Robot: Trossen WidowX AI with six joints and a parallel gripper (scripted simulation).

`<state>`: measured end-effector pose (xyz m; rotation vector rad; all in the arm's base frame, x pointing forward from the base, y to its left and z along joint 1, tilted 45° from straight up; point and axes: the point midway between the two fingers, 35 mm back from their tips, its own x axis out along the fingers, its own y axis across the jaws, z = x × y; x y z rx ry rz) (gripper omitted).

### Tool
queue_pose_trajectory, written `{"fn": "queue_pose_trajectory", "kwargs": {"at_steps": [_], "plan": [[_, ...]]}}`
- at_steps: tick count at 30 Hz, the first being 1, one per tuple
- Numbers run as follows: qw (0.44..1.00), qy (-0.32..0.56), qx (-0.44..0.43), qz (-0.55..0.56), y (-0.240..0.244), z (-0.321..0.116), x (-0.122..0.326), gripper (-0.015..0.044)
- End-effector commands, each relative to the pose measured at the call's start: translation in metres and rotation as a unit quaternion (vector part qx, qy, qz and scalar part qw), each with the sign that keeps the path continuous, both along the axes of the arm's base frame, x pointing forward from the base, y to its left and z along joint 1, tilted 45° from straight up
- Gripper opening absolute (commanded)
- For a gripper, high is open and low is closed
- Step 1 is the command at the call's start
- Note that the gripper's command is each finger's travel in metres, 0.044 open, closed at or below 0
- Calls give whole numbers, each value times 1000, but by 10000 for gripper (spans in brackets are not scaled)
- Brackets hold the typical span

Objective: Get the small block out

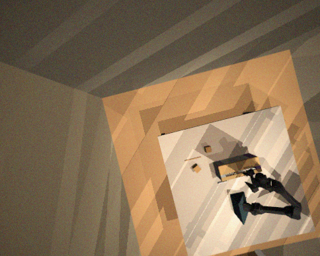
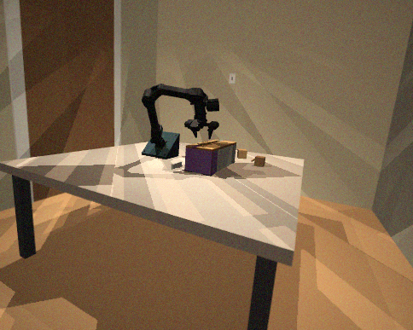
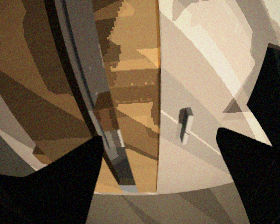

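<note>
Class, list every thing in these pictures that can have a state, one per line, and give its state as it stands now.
gripper: open, nothing between the fingers, hanging above the box.
box: upright on the table, not tipped.
table: level, bearing the box and arm.
two small brown cubes: resting on the table beyond the box, apart from each other.
small grey piece: lying on the table beside the box's purple end.
Block on the shelf: not discernible in these views.

A bare indoor room — plain beige walls (image 2: 311, 41) meeting in a corner, a warm wood-plank floor (image 2: 114, 271) and a brown door (image 2: 65, 62) with a pale frame. A small wall plate (image 2: 232, 78) sits high behind the jaws — below them stands one white table (image 2: 208, 207) on dark legs.
</note>
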<state>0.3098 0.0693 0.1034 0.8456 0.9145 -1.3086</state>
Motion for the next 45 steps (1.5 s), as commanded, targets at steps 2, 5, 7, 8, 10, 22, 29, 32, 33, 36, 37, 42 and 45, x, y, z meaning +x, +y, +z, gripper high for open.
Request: {"fn": "queue_pose_trajectory", "kwargs": {"at_steps": [2,5,7,8,10,22,29,32,33,36,37,42,45], "plan": [[1000,4,-4,1,-9,-7,0,400],[1000,4,-4,1,-13,-10,1,400],[1000,4,-4,1,-15,-12,1,400],[1000,4,-4,1,-17,-13,1,400],[1000,4,-4,1,-19,-15,1,400],[1000,3,-4,1,-35,-28,2,400],[1000,3,-5,1,-44,-35,2,400],[1000,3,-5,1,-48,-38,2,400],[1000,3,-5,1,-49,-39,2,400],[1000,3,-5,1,-53,-42,2,400],[1000,3,-6,1,-53,-42,1,400],[1000,0,-2,0,-46,-40,3,400],[1000,0,-2,0,-39,-48,2,400]]}}
